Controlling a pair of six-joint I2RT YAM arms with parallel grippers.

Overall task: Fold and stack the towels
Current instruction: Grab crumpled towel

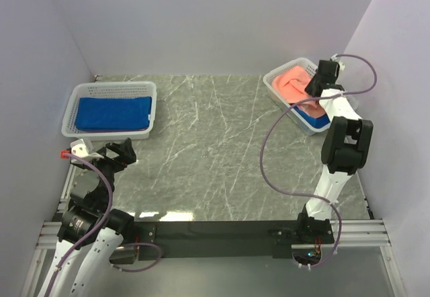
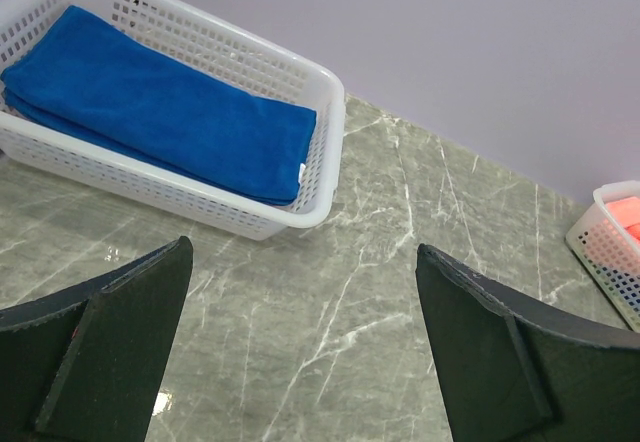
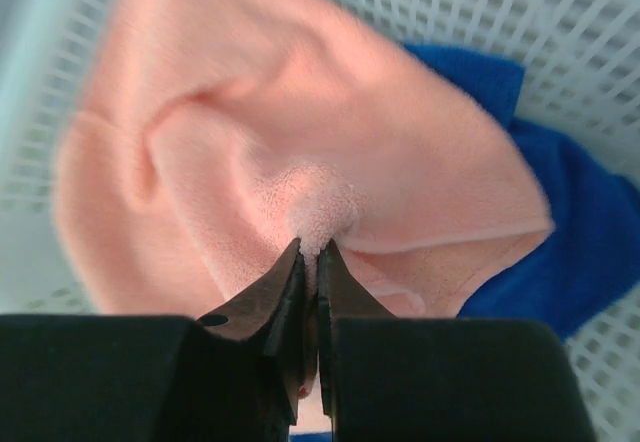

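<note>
Pressed together on a raised pucker of the salmon-pink towel (image 3: 300, 112): the 2 fingers of the right end effector (image 3: 310, 254), reaching down into the white lattice basket (image 1: 281, 76) at the far right corner of the bench (image 1: 201, 142). Crumpled and bunched, with no clean long axis to read, humped over the far end of that basket. Beneath it and toward the near end, a royal blue towel (image 3: 565, 212), rumpled, showing past the pink hem on the right of the wrist view. Basket itself set at a slant, long side running from far left to near right in the top view.

Across the bench, at the far left, a 2nd white basket (image 1: 72, 112) with a folded blue towel (image 1: 113, 112) lying flat inside, long axis along the basket's length, left to right in the top view, folded edges roughly parallel to the walls.

Spread wide and holding nothing, short of that basket: the left end effector (image 2: 300, 262), hovering over grey marble-patterned bench near the left edge, pointed toward the basket.
</note>
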